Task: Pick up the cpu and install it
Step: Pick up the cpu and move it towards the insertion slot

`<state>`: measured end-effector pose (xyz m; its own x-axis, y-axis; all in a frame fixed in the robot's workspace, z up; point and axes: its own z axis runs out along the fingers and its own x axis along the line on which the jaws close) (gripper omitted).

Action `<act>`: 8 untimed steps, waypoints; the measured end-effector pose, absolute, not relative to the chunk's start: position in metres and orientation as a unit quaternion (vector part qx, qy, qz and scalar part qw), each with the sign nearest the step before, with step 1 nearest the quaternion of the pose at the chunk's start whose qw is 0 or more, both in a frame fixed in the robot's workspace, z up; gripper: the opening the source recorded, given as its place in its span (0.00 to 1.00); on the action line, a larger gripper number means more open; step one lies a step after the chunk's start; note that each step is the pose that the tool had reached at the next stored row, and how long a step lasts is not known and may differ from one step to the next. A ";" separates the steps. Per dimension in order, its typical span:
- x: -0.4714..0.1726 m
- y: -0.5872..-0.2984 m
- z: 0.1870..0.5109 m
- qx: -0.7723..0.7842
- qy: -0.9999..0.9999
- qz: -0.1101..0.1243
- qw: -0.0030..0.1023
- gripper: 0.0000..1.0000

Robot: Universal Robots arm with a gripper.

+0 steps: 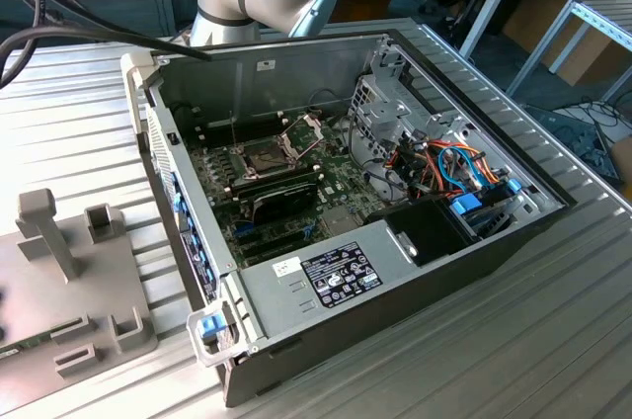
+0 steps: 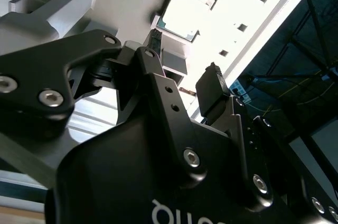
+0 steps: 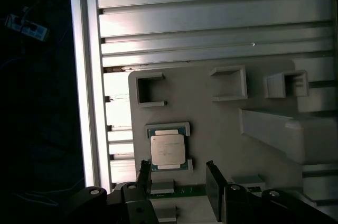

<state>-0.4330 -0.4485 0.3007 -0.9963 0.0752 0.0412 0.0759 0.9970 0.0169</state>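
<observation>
Nothing's coming through as readable text. The black label point(image 1: 341, 274) on the power supply point(image 1: 284, 302) is carrying rows of white print and symbols, all too small to make out. The white sticker point(image 1: 286, 266) just beside it is the same. White lettering point(image 2: 169, 214) on the gripper point(image 2: 182, 55) body is running off the picture's edge, showing only partial strokes. The cpu point(image 3: 168, 150) top is showing faint marks, illegible.
</observation>
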 end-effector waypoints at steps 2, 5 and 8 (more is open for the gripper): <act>-0.433 -0.449 0.300 -0.038 -0.999 -0.009 0.020 0.54; -0.433 -0.449 0.299 -0.038 -0.999 -0.009 0.020 0.54; -0.433 -0.449 0.299 -0.038 -0.999 -0.009 0.020 0.54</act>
